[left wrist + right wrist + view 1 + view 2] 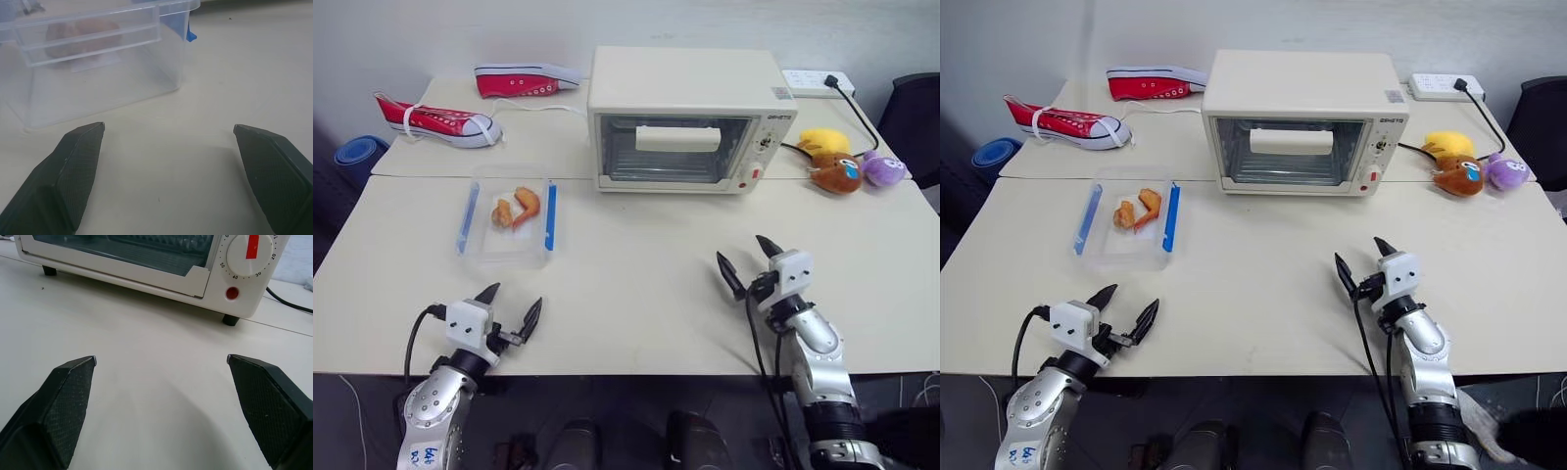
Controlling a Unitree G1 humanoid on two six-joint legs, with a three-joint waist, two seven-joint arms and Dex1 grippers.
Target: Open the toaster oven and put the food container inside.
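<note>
Nearest, at about 7 o'clock on the table (636, 323): left gripper (513, 307), fingers spread wide, empty, hovering over the near edge. At about 5 o'clock: right gripper (750, 258), likewise spread wide and holding nothing, pointing toward the oven.

Just ahead of the left gripper, toward 12 o'clock from it and apart from its fingertips: one food container (509, 217), clear, resting flat on the table. Long axis running near to far, tilted slightly; two blue clip strips along its long sides. Inside, orange-brown fried pieces toward the far half. Seen close in the left wrist view, near wall facing the fingers (73, 171), not touching.

Farther back, around 12 o'clock of the table and at roughly 11 o'clock from the right gripper, well apart: one toaster oven (690, 117), door shut, glass front and bar handle facing the robot, long axis left to right. Container at its 8 o'clock, near its left front corner, outside it.

Beyond: two red sneakers (440, 122) at 10 to 11 o'clock, three plush toys (842, 162) at 2 o'clock, one power strip (818, 83) behind.
</note>
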